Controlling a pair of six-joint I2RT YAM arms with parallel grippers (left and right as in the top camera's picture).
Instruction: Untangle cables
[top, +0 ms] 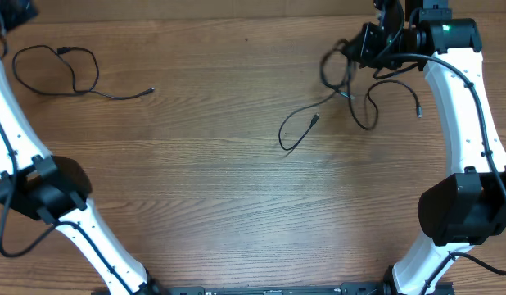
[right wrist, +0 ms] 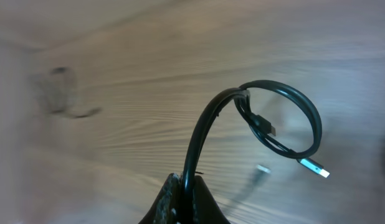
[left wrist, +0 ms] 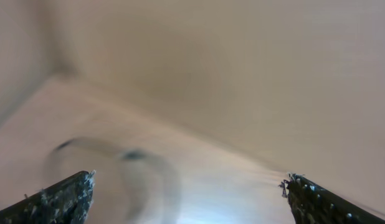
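Right gripper [right wrist: 183, 186] pinches a looped black cable [right wrist: 292, 106] above the wooden table [top: 237, 180]; left gripper [left wrist: 189, 186] stands wide apart, empty.

A thin black cable [top: 96, 72] lies loosely looped at the far left of the tabletop [top: 237, 205]. The other cables [top: 348, 92] sprawl tangled far right, one strand pinched by the right gripper [right wrist: 183, 190].

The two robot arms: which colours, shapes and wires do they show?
The left arm and right arm have smooth white, rounded links with bulky black joint housings. Thick black wires run along the links. A small green light glows near the right wrist. The left gripper and right gripper have black, rough-textured fingers.
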